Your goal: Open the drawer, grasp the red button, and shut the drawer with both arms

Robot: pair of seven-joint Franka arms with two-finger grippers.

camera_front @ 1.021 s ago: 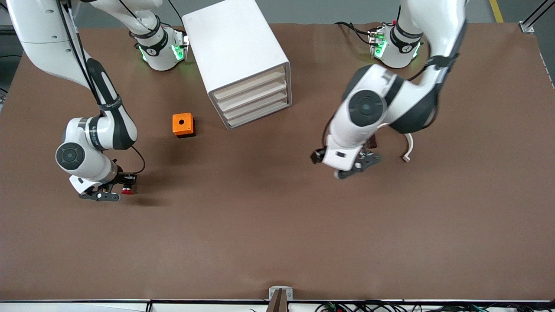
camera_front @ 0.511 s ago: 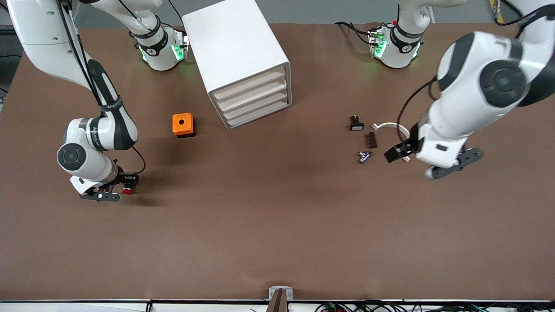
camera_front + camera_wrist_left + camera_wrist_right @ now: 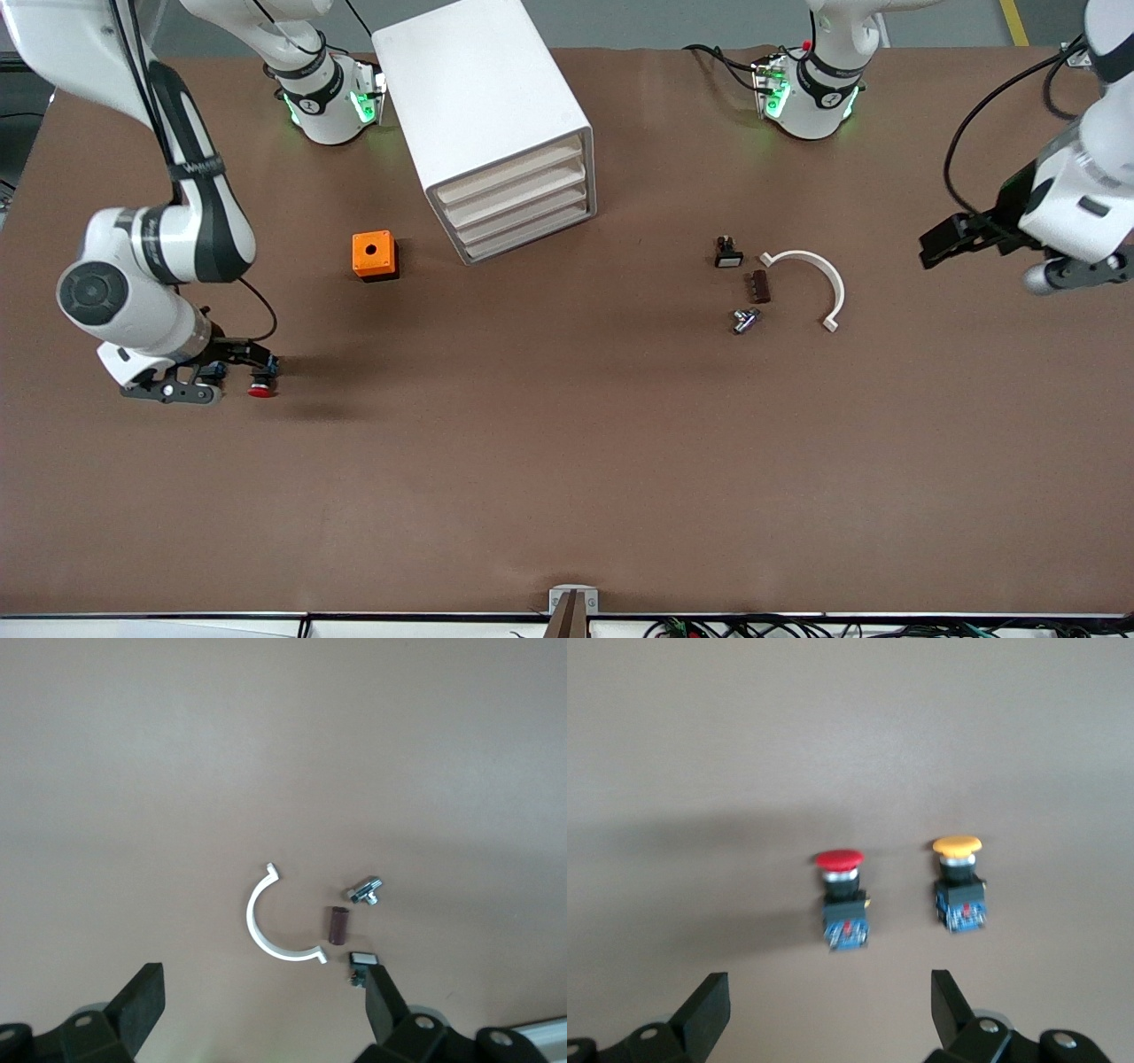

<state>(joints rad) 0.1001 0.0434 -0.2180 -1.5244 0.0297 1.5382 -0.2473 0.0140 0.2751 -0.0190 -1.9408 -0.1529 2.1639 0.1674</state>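
The red-capped button (image 3: 260, 387) lies on its side on the table near the right arm's end; it also shows in the right wrist view (image 3: 839, 895), free of any grip. My right gripper (image 3: 170, 391) is open and empty, just off the button toward the right arm's end of the table (image 3: 828, 1014). My left gripper (image 3: 1075, 272) is open and empty over the left arm's end of the table (image 3: 261, 1010). The white cabinet (image 3: 483, 106) stands at the back with all its drawers (image 3: 516, 200) shut.
A yellow-capped button (image 3: 958, 881) lies beside the red one. An orange box (image 3: 374, 254) sits beside the cabinet. A black white-faced switch (image 3: 727, 254), brown piece (image 3: 759, 285), metal bit (image 3: 744, 319) and white half ring (image 3: 813, 279) lie toward the left arm's end.
The left arm has swung from the middle of the table out to its own end, uncovering the small parts. The right gripper has drawn away from the red button, which stays on the table.
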